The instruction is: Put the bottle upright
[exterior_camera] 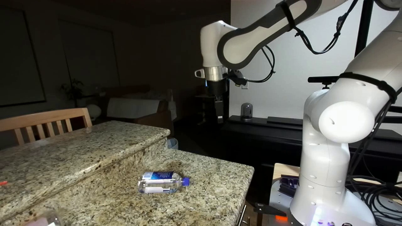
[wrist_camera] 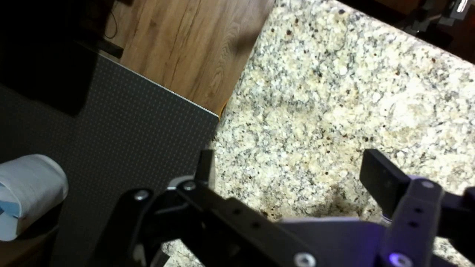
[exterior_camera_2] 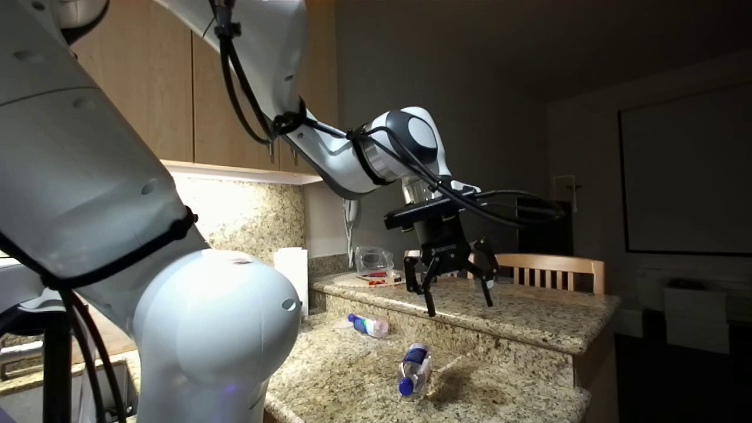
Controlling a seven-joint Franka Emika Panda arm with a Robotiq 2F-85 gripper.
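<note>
A clear bottle with a blue cap and blue label lies on its side on the lower granite counter, in both exterior views (exterior_camera: 160, 181) (exterior_camera_2: 415, 363). A second clear bottle (exterior_camera_2: 368, 325), also blue-capped, lies further off by the ledge; part of it, pinkish, shows at the bottom edge of an exterior view (exterior_camera: 47, 219). I see no red-pink band clearly on either. My gripper (exterior_camera_2: 460, 308) is open and empty, pointing down high above the counter, apart from both bottles. Its spread fingers show in the wrist view (wrist_camera: 289, 155) over bare granite near the counter's edge; any bottle there is mostly hidden.
A raised granite ledge (exterior_camera: 94, 150) runs beside the lower counter (exterior_camera: 213, 188). On it is a clear plastic container (exterior_camera_2: 374, 258) with red items near it. A wooden chair (exterior_camera_2: 552, 270) stands behind. A bin (wrist_camera: 33, 185) stands off the counter's edge.
</note>
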